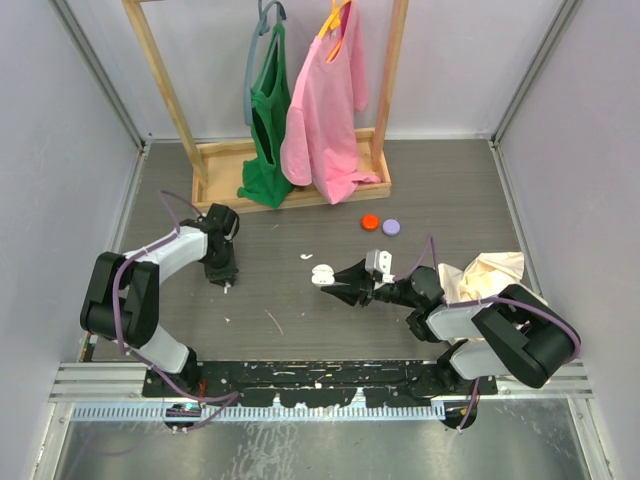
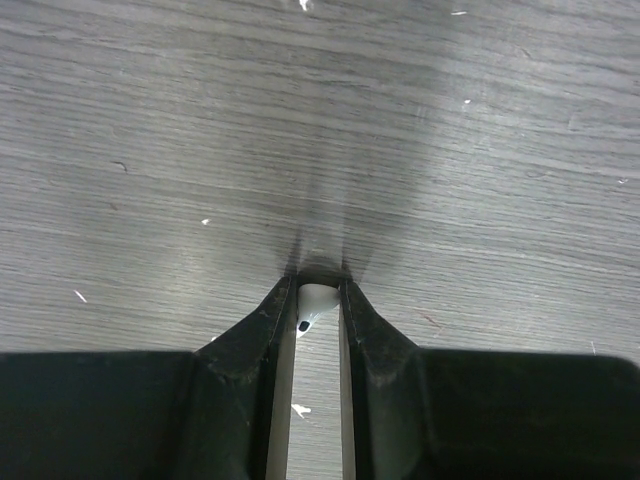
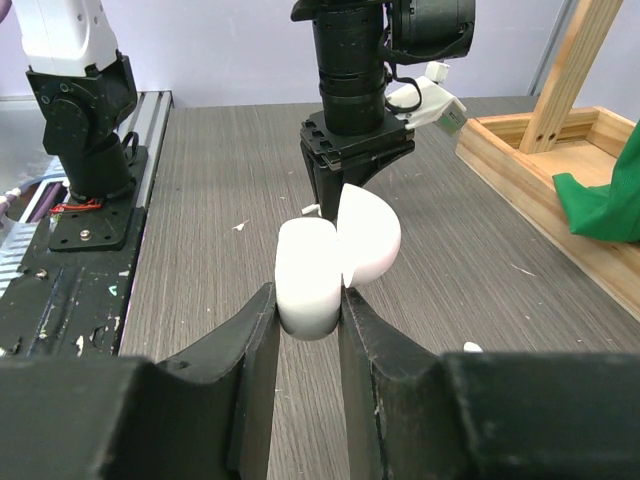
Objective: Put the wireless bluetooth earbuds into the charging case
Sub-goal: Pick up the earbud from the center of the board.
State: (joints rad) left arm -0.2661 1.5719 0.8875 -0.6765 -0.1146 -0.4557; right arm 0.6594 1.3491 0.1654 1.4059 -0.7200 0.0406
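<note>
Overhead, the left gripper (image 1: 226,283) points straight down at the table (image 1: 420,190) on the left side, while the right gripper (image 1: 338,283) reaches in from the right with the white charging case (image 1: 322,274) pinched at its tip. The two are well apart, on roughly one line across the table — so the charging case lies to the right of the left gripper. What the left gripper holds is too small to make out clearly from here. A small pale piece (image 1: 306,257) lies on the table just beyond the charging case; it may be the second of the pair, but I cannot tell.

From the left wrist, the jaws are all but closed on an earbud (image 2: 316,298) — a tiny pale thing caught right at the fingertips, just over the wood grain. Its long axis seems to run along the fingers, rounded end at the tips and a dark-spotted end pointing back toward the camera.

From the right wrist, the fingers (image 3: 255,330) clamp the charging case body on both sides, its lid open behind. The left gripper stands beyond it, tips down near the table. As I judge it, the next move is the left arm's: lift the earbud, carry it across to the open charging case, and turn it to suit a socket.
</note>
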